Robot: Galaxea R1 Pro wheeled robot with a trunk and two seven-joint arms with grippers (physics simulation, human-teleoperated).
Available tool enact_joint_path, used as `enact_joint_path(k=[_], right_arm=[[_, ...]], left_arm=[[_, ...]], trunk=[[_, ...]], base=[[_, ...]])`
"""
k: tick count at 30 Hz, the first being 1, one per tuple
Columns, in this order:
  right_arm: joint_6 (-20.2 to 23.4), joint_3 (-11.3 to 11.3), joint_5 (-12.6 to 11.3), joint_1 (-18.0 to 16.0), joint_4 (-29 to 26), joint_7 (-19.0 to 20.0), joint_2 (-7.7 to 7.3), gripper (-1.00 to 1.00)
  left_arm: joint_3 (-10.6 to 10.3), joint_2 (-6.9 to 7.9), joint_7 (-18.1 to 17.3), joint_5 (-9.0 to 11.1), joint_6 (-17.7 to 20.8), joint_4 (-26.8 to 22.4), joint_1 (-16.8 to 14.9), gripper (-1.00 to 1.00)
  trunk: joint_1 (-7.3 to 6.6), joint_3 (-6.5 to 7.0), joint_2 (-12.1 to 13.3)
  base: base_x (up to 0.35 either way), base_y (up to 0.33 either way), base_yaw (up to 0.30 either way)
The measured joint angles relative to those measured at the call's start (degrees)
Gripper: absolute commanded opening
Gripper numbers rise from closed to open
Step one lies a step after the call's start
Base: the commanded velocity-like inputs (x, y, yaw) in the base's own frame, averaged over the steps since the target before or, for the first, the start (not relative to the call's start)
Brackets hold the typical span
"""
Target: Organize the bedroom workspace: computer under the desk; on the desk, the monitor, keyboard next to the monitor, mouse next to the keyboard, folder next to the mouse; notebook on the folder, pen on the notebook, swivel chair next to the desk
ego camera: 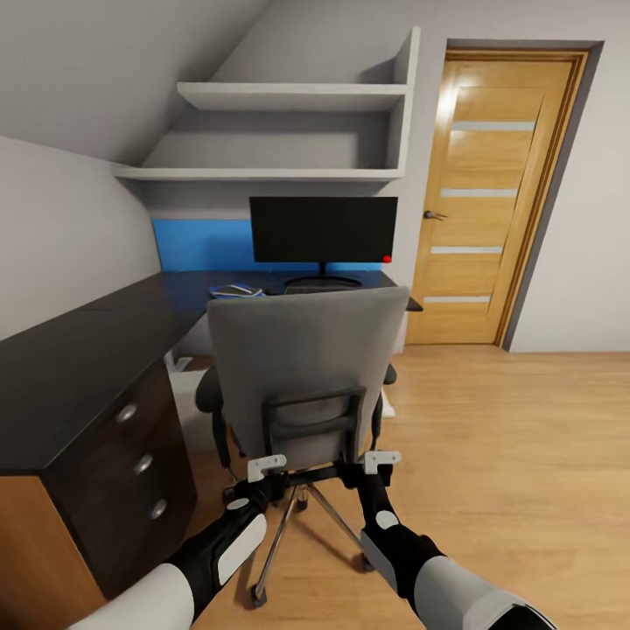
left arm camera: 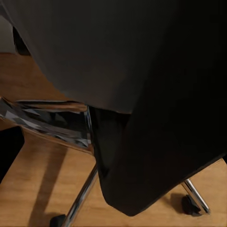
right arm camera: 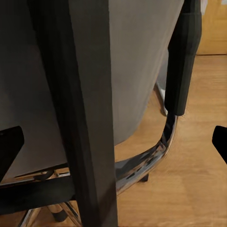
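The swivel chair (ego camera: 302, 363) stands with its grey back toward me, close to the black desk (ego camera: 79, 367). On the desk's far part stands the monitor (ego camera: 324, 229). To its left lies the flat blue folder (ego camera: 236, 291) with something pale on top, too small to name. My left gripper (ego camera: 267, 468) and right gripper (ego camera: 382, 459) are both at the chair's lower back frame. The right one is open, with the chair's black upright bar (right arm camera: 90, 118) between its fingers (right arm camera: 9, 151). The left one looks open beneath the seat (left arm camera: 142, 71). The computer shows in part under the desk, left of the chair. Keyboard, mouse, notebook and pen are hidden from view.
A black three-drawer unit (ego camera: 131, 455) sits under the desk at my left. Grey wall shelves (ego camera: 289, 131) hang above the monitor. A wooden door (ego camera: 494, 201) stands shut at the right, with open wood floor (ego camera: 507, 455) in front of it.
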Motion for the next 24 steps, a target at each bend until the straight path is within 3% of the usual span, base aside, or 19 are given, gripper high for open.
enact_joint_path(k=[10, 24], right_arm=[[0.1, 0.3, 0.5, 0.0, -0.1, 0.1, 0.0, 1.0], [0.0, 0.3, 0.4, 0.0, 0.0, 0.1, 0.0, 1.0]], left_arm=[[0.0, -0.01, 0.1, 0.0, 0.0, 0.1, 0.0, 1.0], [-0.1, -0.01, 0.0, 0.2, 0.0, 0.1, 0.0, 1.0]], trunk=[[0.0, 0.01, 0.0], [0.0, 0.0, 0.0]], base=[[0.319, -0.112, 0.0], [0.323, -0.004, 0.0]])
